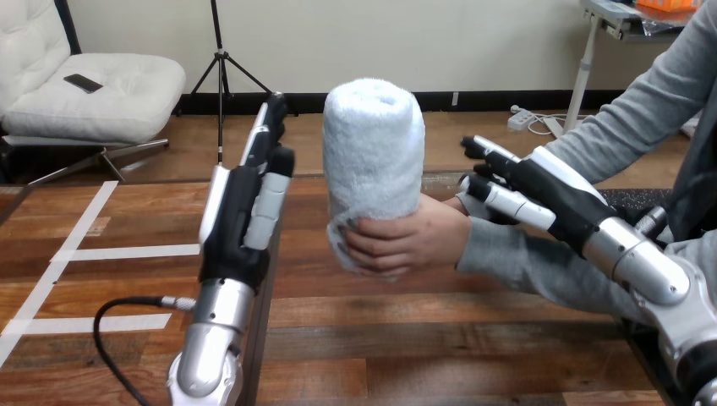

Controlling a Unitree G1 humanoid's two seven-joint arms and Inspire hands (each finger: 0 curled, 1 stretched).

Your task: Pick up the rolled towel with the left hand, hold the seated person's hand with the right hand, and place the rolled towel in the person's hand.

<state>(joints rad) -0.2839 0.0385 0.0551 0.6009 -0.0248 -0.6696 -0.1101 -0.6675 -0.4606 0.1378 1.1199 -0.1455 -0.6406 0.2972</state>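
Note:
The white rolled towel (374, 152) stands upright in the person's hand (410, 241), whose fingers wrap round its lower part above the table's middle. My left hand (245, 211) is raised just left of the towel with straight fingers, a small gap between them. My right hand (550, 190) lies in front of the person's grey sleeves (516, 262), its fingers stretched out toward the towel and its thumb free in the air. I see no finger curled round the wrist.
The wooden table (423, 347) stretches below both arms. White tape stripes (127, 252) mark its left part. The person's arm comes in from the right side and passes behind my right forearm (651, 271).

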